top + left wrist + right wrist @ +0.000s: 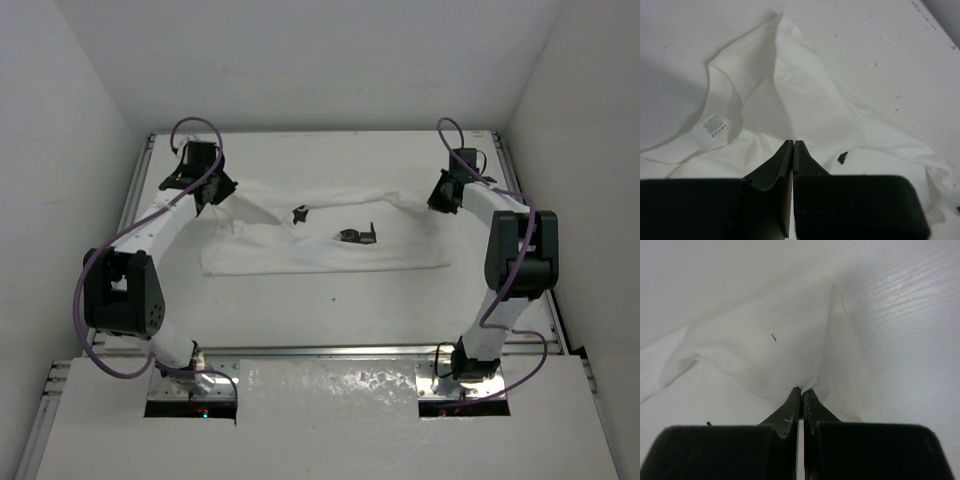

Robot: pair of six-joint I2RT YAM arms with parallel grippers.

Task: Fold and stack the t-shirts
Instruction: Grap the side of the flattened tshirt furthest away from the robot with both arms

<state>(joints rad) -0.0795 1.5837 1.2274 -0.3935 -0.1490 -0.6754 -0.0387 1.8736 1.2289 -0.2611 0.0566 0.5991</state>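
Observation:
A white t-shirt [320, 240] lies spread across the middle of the tabletop, with small black marks near its centre. My left gripper [212, 197] is shut on the shirt's far left edge; in the left wrist view the shut fingertips [792, 145] pinch cloth [790, 95] by the collar label. My right gripper [441, 199] is shut on the far right edge; in the right wrist view the fingertips [802, 391] clamp a fold of cloth [765, 350]. Only the left held corner is lifted, and the shirt's far edge is stretched between the grippers.
The white tabletop [330, 300] is walled by white panels at the back and sides. A metal rail [330, 350] runs along the near edge by the arm bases. Purple cables loop along both arms.

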